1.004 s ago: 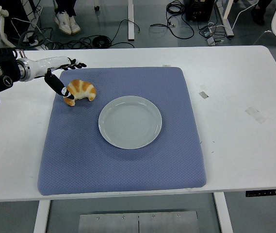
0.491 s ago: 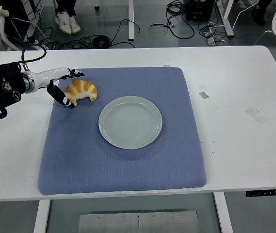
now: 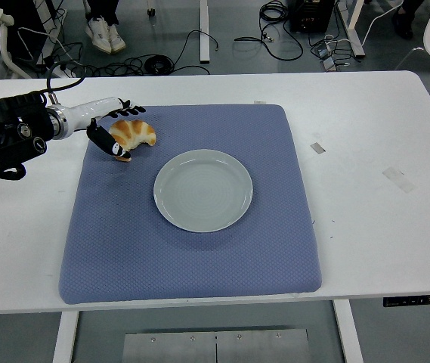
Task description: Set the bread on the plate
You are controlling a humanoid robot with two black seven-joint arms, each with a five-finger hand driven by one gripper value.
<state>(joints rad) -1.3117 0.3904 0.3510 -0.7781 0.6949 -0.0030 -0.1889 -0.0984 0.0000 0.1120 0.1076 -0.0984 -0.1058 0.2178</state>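
Note:
A golden croissant (image 3: 135,134) is at the back left of the blue mat (image 3: 192,257), at my open left hand (image 3: 121,130). The black thumb is over its left end and the fingers are beyond its far side. It rests on the mat. The arm comes in from the left edge over the white table. A round pale grey plate (image 3: 202,190) lies on the middle of the mat, to the right of and nearer than the croissant, with nothing on it. My right arm is out of view.
The white table (image 3: 373,151) has small pieces of tape (image 3: 317,147) right of the mat. Cables, table legs and a person's shoes (image 3: 100,34) are on the floor beyond the far edge.
My left hand has moved to the right and a little toward the far edge, pushing the croissant along the mat. The plate has stayed in place.

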